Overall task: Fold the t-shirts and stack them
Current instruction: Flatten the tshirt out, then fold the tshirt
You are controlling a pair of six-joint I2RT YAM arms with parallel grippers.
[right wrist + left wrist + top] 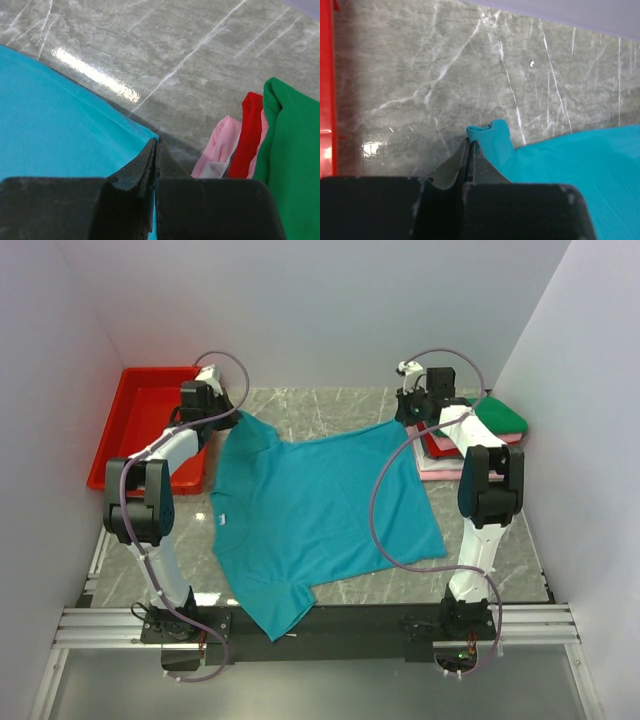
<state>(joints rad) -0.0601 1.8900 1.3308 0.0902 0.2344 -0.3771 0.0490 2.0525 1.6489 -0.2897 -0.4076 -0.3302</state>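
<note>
The teal t-shirt (320,505) lies spread on the marble counter (330,405) between the two arms, its far edge lifted by both grippers. Its collar points toward the left arm, its hem toward the right, and one sleeve hangs near the counter's front edge. It is light, limp cloth that will sag, stretch and crease wherever it is unsupported, so corners and hems look like the best places to hold it. Two holds pulled apart should keep an edge taut. The left gripper (470,145) has its jaws pressed together on the tip of the far sleeve, where the fabric bunches up in a small curl. The right gripper (154,145) has its jaws pressed together on the far hem corner. The top view alone shows the whole outline of the shirt, the red tray (145,415) beyond the left arm, and both holds sitting along the same far edge. Only the wrist views show how little cloth each pinch takes. The right wrist view also separates the folded pile beside the right arm into a green shirt (295,150) over a red shirt (250,130) and a pink shirt (220,142).
</note>
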